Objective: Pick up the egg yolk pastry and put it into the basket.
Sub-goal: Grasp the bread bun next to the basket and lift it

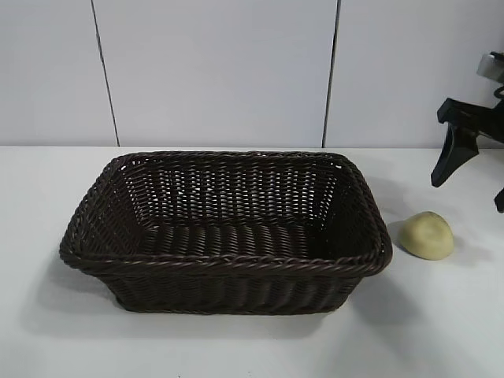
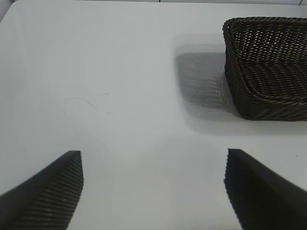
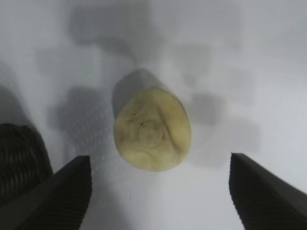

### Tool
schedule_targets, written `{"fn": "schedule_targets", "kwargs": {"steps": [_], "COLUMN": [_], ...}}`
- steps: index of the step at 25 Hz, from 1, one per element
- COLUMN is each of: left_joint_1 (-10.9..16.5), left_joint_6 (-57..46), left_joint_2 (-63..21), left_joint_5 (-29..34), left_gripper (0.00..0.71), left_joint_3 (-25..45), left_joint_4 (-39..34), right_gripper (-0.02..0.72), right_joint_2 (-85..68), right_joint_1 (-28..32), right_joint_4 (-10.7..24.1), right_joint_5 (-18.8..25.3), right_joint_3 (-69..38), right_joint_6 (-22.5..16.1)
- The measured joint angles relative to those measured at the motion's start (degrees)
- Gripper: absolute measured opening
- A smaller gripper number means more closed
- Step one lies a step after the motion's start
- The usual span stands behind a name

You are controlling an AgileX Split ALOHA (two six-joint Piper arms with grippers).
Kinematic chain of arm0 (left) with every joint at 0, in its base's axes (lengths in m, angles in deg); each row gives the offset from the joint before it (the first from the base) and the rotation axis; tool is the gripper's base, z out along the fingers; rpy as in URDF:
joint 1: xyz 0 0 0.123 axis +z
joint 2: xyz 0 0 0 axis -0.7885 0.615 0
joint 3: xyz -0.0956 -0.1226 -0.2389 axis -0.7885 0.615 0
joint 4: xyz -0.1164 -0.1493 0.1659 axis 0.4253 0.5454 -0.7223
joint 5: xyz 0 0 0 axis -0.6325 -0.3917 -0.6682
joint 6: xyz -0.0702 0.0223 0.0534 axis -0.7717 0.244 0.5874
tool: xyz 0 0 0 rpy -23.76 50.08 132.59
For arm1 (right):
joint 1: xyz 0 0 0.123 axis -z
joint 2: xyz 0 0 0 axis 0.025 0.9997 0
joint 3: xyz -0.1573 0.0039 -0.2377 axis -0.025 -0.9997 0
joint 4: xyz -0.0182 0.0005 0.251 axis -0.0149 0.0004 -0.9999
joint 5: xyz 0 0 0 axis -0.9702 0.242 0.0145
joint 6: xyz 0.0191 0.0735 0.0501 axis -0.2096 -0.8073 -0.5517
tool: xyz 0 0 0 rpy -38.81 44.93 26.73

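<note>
The egg yolk pastry (image 1: 427, 235) is sitting on the white bench (image 1: 236, 346), just beside the basket's right end in the exterior view, apart from the wicker w/ a thin strip of bare bench between them. In the right wrist view the pastry (image 3: 152, 130) is showing a pale yellow dome w/ a round dent in the middle and creases around it. The basket (image 1: 226, 260) is sitting mid-bench, dark brown wicker, braided rim, sides flaring out, nothing lying inside it. The right tool (image 3: 160, 191) is hanging above the pastry w/ its jaws spread wide, one ribbed finger (image 3: 62, 196) on either side of it and clear of it, not touching; it is gripping nothing. A dark curved bit of the basket (image 3: 19, 158) is showing right by one of those fingers, so the wicker wall is the closest thing crowding that side. In the exterior view only black parts of the right arm (image 1: 461, 142) are showing at the right edge, above and behind the pastry, w/ the grey panelled wall (image 1: 220, 71) behind. The left tool (image 2: 153, 191) is idling over bare bench, jaws also spread and released, holding nothing; the basket's corner (image 2: 264, 67) is sitting well off from it, casting a shadow on the bench. Nothing else is lying on the bench betw. pastry and basket.
</note>
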Motion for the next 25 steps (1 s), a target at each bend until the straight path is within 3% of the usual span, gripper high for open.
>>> {"fn": "schedule_targets", "kwargs": {"steps": [7,11,16,18,22,25], "left_joint_1": [0.0,0.0,0.0,0.0,0.0,0.0], "left_joint_6": [0.0,0.0,0.0,0.0,0.0,0.0], "left_joint_2": [0.0,0.0,0.0,0.0,0.0,0.0], "left_joint_5": [0.0,0.0,0.0,0.0,0.0,0.0], "left_gripper": [0.585,0.585,0.585,0.585,0.585,0.585], "left_joint_3": [0.0,0.0,0.0,0.0,0.0,0.0], "left_joint_4": [0.0,0.0,0.0,0.0,0.0,0.0], "right_gripper": [0.568,0.568,0.547,0.463,0.147,0.064], "right_joint_2": [6.6,7.6,8.6,8.8,8.8,8.7], "right_joint_1": [-2.5,-4.5,-4.7,-4.7,-4.7,-4.7], "right_joint_4": [-4.6,-5.2,-5.5,-5.1,-5.0,-5.0], "right_joint_5": [-3.7,-6.9,-7.7,-8.1,-8.1,-7.9], "right_joint_3": [0.0,0.0,0.1,0.1,0.1,0.1], "right_joint_6": [4.1,4.2,3.2,2.7,2.4,2.5]}}
